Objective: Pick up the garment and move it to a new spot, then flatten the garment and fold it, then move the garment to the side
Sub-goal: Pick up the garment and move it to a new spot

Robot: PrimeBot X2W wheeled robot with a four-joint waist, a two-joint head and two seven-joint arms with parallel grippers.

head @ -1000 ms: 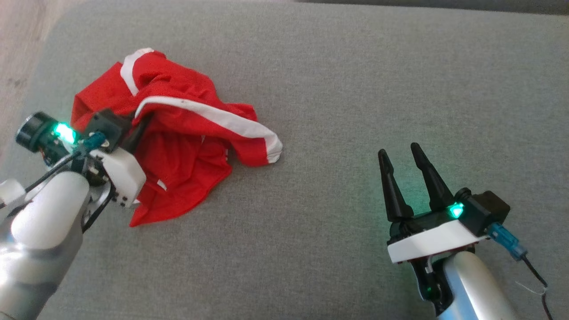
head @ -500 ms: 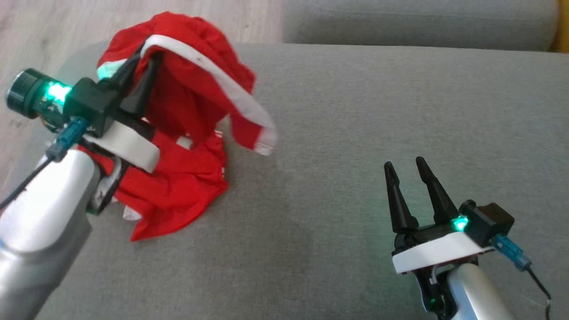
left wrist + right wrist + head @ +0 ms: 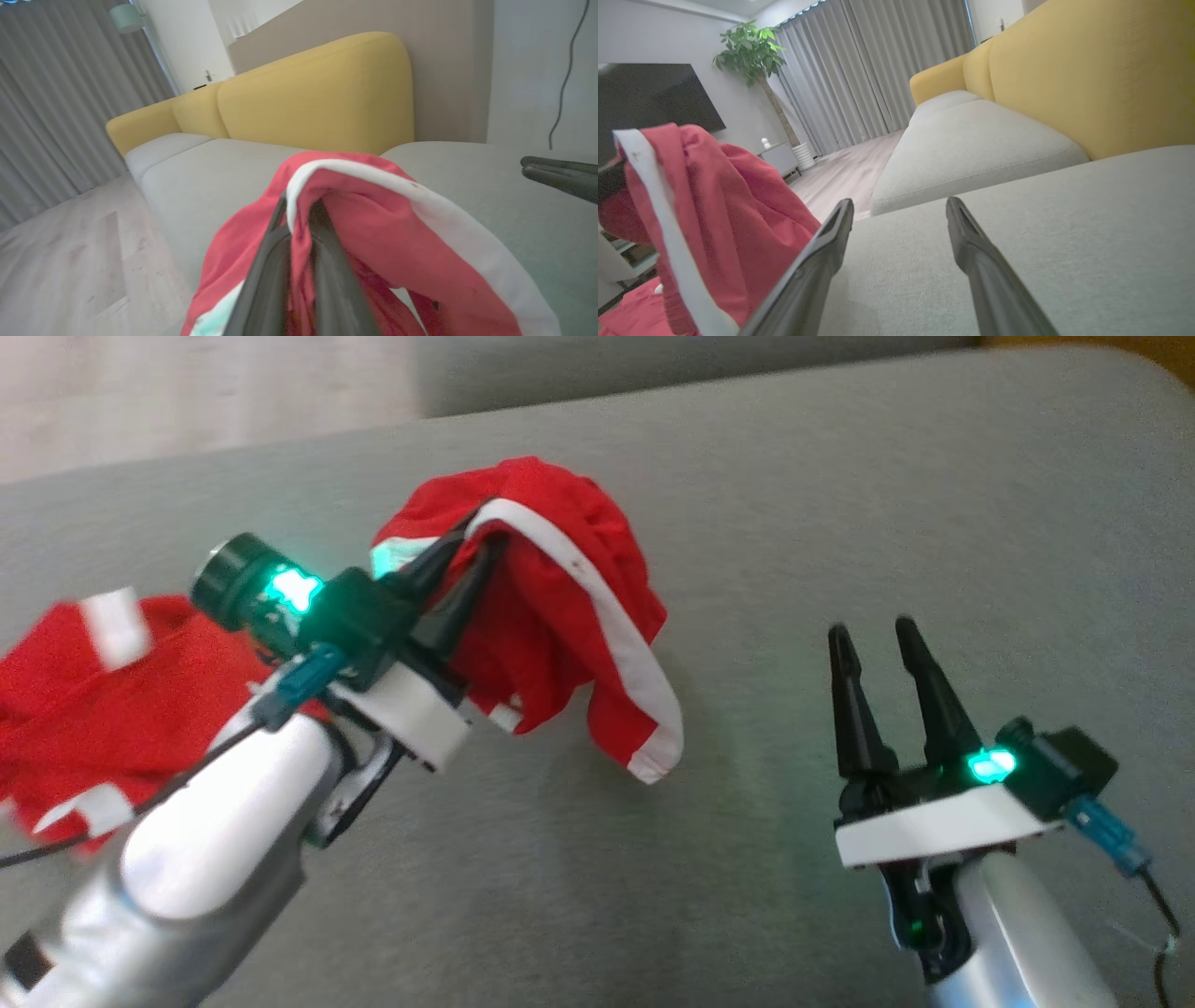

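In the head view, the left gripper point(image 3: 485, 529) is holding the red garment point(image 3: 569, 588) by its white-trimmed edge. Part is hanging above the cushion point(image 3: 747, 896) and the rest is lying at left. The cloth is looking soft and light, so hems should suit gripping.

In the left wrist view, its fingers are clamping a fold, nearly touching.

In the right wrist view, the right gripper point(image 3: 899, 204) is hovering wide open and empty near the garment.
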